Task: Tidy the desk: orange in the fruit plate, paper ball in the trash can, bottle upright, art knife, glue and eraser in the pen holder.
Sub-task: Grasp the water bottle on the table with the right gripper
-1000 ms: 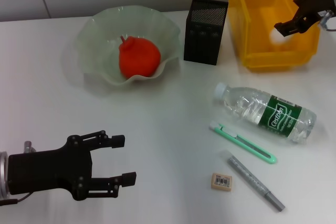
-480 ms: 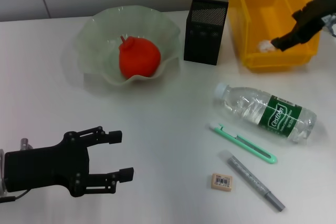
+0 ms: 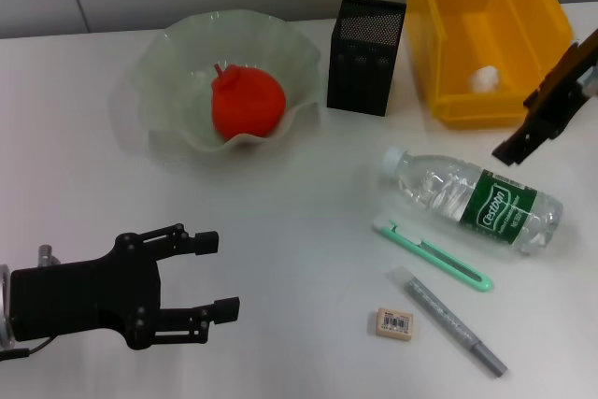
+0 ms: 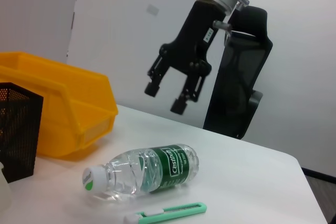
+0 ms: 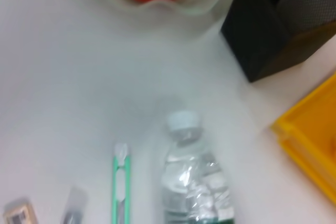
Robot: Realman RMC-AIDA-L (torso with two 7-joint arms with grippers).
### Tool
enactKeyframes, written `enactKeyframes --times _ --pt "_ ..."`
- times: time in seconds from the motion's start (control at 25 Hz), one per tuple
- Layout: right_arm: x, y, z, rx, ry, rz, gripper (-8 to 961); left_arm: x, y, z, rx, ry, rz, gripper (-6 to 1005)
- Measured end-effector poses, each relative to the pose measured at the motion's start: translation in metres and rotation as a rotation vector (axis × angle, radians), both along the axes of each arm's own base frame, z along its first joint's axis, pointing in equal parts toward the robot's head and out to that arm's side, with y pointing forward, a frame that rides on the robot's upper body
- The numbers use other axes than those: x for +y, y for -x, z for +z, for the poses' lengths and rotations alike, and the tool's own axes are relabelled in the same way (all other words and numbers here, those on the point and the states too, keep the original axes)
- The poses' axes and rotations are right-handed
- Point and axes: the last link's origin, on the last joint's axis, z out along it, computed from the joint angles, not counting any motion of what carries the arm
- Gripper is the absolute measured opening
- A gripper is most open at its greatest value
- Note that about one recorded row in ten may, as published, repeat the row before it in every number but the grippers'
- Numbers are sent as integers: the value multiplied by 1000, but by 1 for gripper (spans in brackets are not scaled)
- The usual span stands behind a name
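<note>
Head view shows two chores already settled: the orange [image 3: 246, 101] sits in the plate [image 3: 168, 53], and the paper ball [image 3: 483, 78] lies on the floor of the yellow bin [image 3: 439, 53], which serves as the trash can. The right pincer [image 3: 523, 142] hangs in the air above the tabletop [image 3: 308, 212], between the bin and the bottle [image 3: 472, 199]; in the left wrist view its fingers [image 4: 151, 88] are spread and carry nothing, a posture that suits reaching for a fresh object. My guess is that the bottle is next, since it lies on its side just below that pincer, cap [image 3: 393, 161] pointing toward the plate. Its round body could roll when gripped.

Nearer the robot than the bottle lie the knife [image 3: 433, 254], the glue [image 3: 454, 321] and the eraser [image 3: 393, 323], close together but apart from each other, none yet in the holder [image 3: 365, 42], which stands upright between plate and bin. The left pincer [image 3: 210, 275] is parked low at the near left, spread and empty, well away from all the items.
</note>
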Motion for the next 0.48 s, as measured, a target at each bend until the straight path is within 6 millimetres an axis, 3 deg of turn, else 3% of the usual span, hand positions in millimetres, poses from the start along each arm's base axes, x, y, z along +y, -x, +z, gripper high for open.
enactKeyframes --times 0.36,0.48 --pt "2 -17 -50 -56 161 -7 817 -3 1 -2 -3 -12 -5 862" --pt "3 -20 -56 -78 167 0 816 -3 2 -3 -4 -10 1 862"
